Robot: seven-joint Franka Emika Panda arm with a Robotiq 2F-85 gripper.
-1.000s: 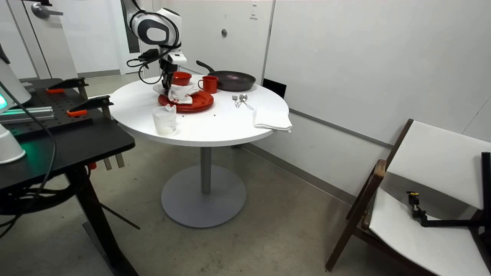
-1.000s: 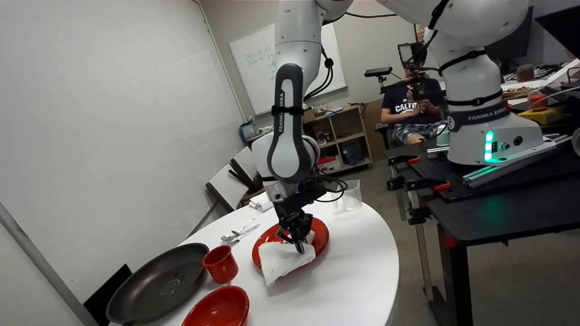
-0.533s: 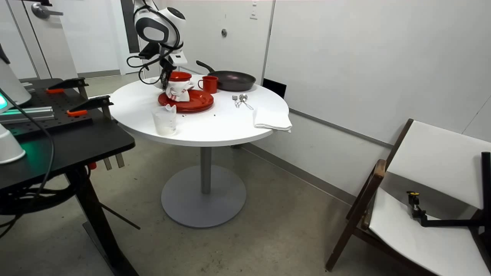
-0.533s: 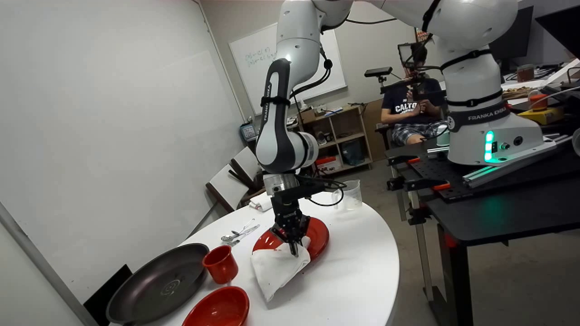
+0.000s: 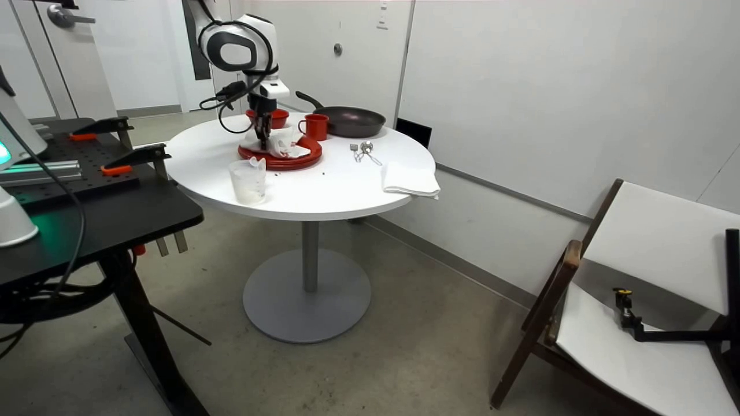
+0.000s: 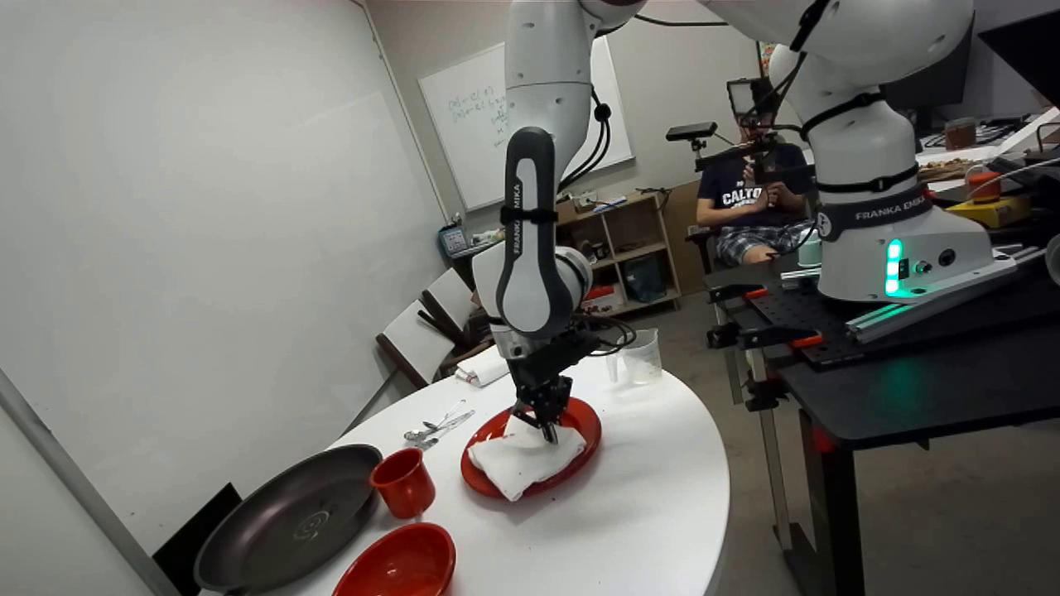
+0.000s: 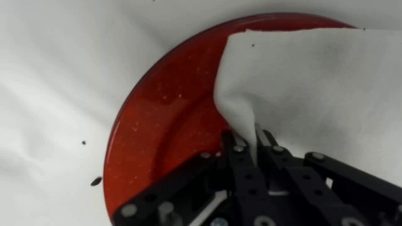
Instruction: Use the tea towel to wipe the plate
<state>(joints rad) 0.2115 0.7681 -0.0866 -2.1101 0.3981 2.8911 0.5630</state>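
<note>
Round white table (image 6: 650, 488), pale wall (image 6: 190, 215) at left in an exterior view. Tea towel (image 6: 530, 459): white with red markings, creased, with a dark speck (image 7: 253, 45) near one corner; spread on the plate (image 7: 176, 125). Plate: red, round, raised rim, lightly spotted. Gripper (image 7: 249, 138): above the plate, pointing down, jaws pinching a fold of the towel; most of the cloth lies to their right in the wrist view. Change since a moment earlier, in an exterior view: towel's near corner, then well past the rim, now ends about at the rim.
</note>
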